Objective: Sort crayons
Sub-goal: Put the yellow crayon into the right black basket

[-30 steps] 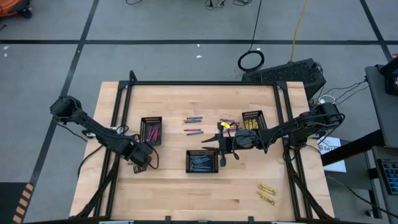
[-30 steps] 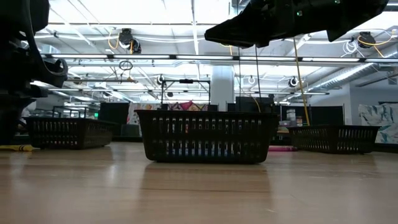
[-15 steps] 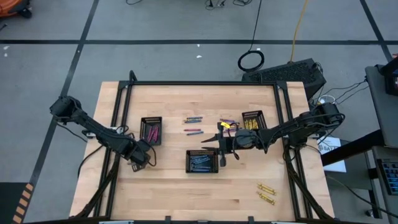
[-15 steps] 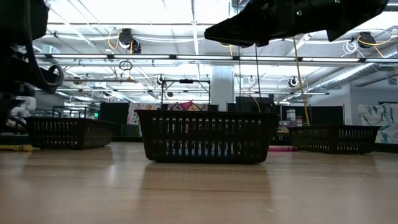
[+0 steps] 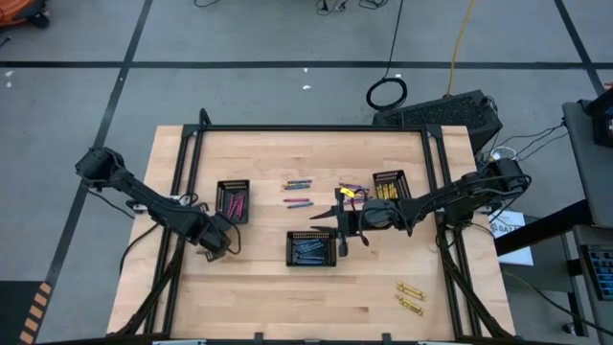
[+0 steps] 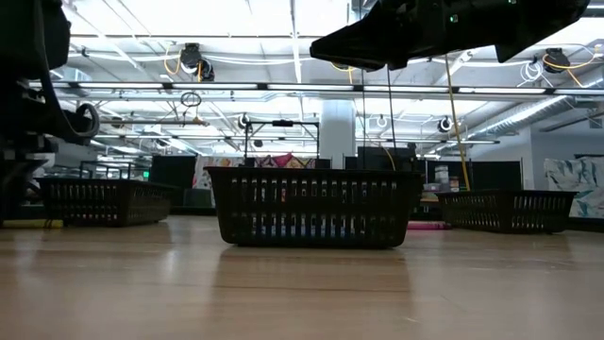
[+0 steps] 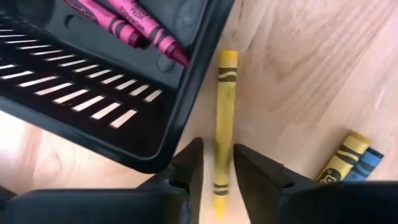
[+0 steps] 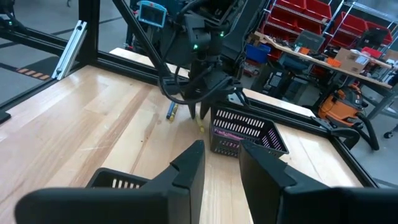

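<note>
Since a second ago the left tool (image 5: 213,241) has shifted slightly left and farther back, settling low over the worktop (image 5: 259,307) just in front of the left tray (image 5: 233,201); the right arm has not moved. In the left wrist view the left tool's fingers (image 7: 186,163) stand spread on either side of a yellow crayon (image 7: 224,124) lying flat beside the tray's corner, not yet clamped on it. A yellow and a blue crayon (image 7: 348,158) lie together close by on the wood. The left tray holds pink crayons (image 5: 235,203). The middle tray (image 5: 312,249) holds blue crayons (image 5: 308,251), and the right tool (image 5: 341,234), fingers parted and holding nothing, hovers at its right end. The far right tray (image 5: 388,185) holds yellow crayons (image 5: 386,190). Loose crayons (image 5: 298,192) lie between the trays farther back, and two yellow ones (image 5: 410,297) lie near the front right.
</note>
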Tool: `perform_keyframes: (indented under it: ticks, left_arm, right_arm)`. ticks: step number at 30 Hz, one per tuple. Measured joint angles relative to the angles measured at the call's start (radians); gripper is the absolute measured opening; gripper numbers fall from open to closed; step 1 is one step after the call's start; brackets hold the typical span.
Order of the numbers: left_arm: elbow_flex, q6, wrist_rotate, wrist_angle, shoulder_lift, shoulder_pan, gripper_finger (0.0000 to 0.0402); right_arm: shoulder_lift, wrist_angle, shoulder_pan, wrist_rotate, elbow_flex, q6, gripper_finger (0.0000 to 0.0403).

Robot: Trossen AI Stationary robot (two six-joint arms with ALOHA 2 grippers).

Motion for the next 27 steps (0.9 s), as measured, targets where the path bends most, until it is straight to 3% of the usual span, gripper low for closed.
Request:
perform_keyframes:
  ticks: [7,12,19,22,27]
  left_arm:
    - [0.006,0.044,0.03,-0.003,0.0,0.0,0.0014]
    - [0.058,0.095,0.078,-0.005,0.005,-0.001,0.0009]
    - [0.167,0.15,0.118,0.008,0.004,-0.012,0.0004]
    - [0.203,0.181,0.039,0.04,0.003,-0.02,0.0003]
    - [0.201,0.258,-0.17,0.229,0.004,-0.017,0.0003]
  right_arm:
    - [-0.001,0.0,0.002,0.0,0.0,-0.02,0.0084]
    - [-0.045,-0.032,0.021,0.006,0.0,-0.061,0.0084]
    - [-0.205,-0.221,0.048,0.009,0.0,-0.052,0.0084]
    - [-0.264,-0.321,0.053,0.008,0.0,-0.019,0.0084]
    - [-0.315,-0.517,0.052,0.008,0.0,0.049,0.0084]
